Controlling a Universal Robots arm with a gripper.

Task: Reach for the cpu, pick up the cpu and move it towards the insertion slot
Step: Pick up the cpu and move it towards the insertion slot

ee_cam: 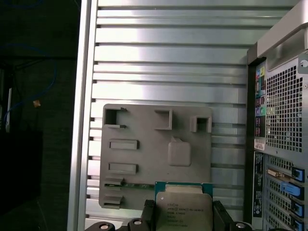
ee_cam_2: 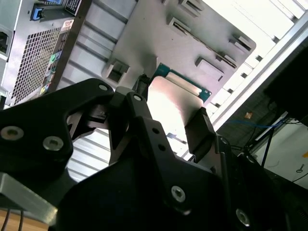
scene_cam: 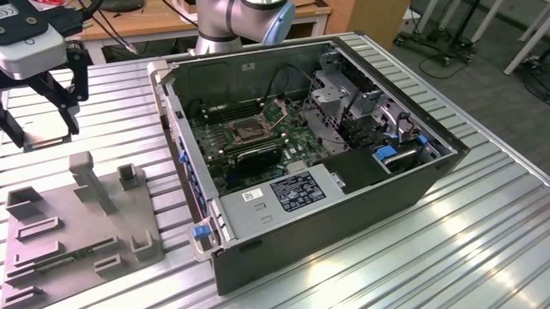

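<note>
The cpu [ee_cam: 185,206], a small square chip with a pale metal face and a green edge, sits between my gripper's [ee_cam: 184,217] two black fingers [ee_cam: 147,213], which are shut on its opposite sides. The second wrist view shows the same grip, with the cpu [ee_cam_2: 176,102] held in the gripper [ee_cam_2: 171,113] above the grey holder plate [ee_cam_2: 159,33]. In the exterior view the gripper [scene_cam: 41,138] hangs over the table at the exterior view's left, well away from the insertion slot [scene_cam: 243,131]. That slot is a square metal-framed socket on the board inside the open computer case [scene_cam: 344,212].
The grey holder plate [scene_cam: 77,225] has raised posts and pockets, and a thin green circuit strip [ee_cam: 129,184] lies in one of them. The case's rear panel [ee_cam: 284,120] stands beside the plate. The ribbed metal table [scene_cam: 447,257] ends at a dark drop [ee_cam: 38,120] past its edge.
</note>
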